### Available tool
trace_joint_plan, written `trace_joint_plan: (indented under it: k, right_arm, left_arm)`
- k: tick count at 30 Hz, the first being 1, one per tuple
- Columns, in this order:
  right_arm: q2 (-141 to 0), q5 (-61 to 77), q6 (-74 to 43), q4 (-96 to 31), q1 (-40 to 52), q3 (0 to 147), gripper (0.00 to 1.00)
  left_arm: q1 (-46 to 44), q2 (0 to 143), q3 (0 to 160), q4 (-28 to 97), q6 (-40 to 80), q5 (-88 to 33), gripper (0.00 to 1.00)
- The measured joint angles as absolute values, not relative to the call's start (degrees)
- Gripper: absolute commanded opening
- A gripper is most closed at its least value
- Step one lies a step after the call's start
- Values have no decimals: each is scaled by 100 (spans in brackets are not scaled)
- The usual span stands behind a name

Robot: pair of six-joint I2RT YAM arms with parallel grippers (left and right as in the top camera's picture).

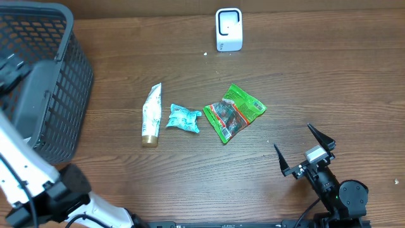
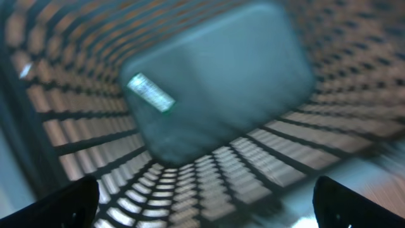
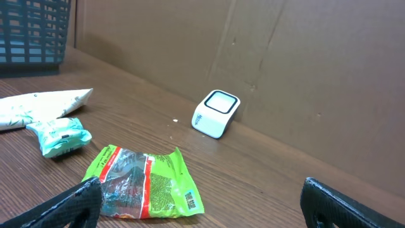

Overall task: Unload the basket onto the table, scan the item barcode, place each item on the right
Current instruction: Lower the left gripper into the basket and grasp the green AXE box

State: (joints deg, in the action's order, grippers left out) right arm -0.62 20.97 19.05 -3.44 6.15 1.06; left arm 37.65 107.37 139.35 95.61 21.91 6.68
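dark wooden table [image 1: 190, 183] backed by a brown cardboard wall [image 3: 285, 63]
the tabletop is seen to be of dark brown wood with a fine grain running along its length, evenly lit, with only soft shadows cast. the cardboard wall is set upright along its far edge and is marked by slanting creases and faint scuffs.
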Motion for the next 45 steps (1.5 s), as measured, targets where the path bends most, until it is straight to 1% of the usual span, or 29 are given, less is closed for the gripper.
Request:
trace_joint_plan:
  k: [3, 6, 11, 14, 22, 28, 31, 37, 45]
  right_arm:
    - [-62, 2095, 1907, -349, 615, 106, 100]
    - [-62, 2095, 1905, -349, 615, 106, 100]
    - [-62, 2097, 1905, -351, 613, 106, 100]
    - [-62, 2097, 1903, -351, 613, 106, 100]
    - [-62, 2097, 1905, -346, 615, 106, 100]
    - [-62, 2095, 1905, -349, 613, 106, 100]
    - [-62, 2097, 1907, -351, 615, 106, 100]
    - [-62, 2097, 1907, -349, 615, 106, 100]
    - [-62, 2097, 1905, -349, 613, 106, 100]
  left_arm:
    - [4329, 10766, 13260, 9166, 2357, 609, 95]
    - [4657, 10787, 12529, 8646, 2434, 537, 91]
    - [4772, 10814, 11310, 7583, 2611, 445, 85]
    - [4772, 10827, 10720, 6960, 2733, 412, 84]
    - [4762, 10829, 9203, 5389, 3092, 364, 84]
    - [4762, 10829, 8420, 4628, 3315, 491, 87]
    - [4762, 10829, 8066, 4276, 3446, 598, 87]
    - [4711, 10829, 7647, 3642, 3625, 716, 89]
    - [4711, 10829, 7286, 2932, 3739, 805, 88]
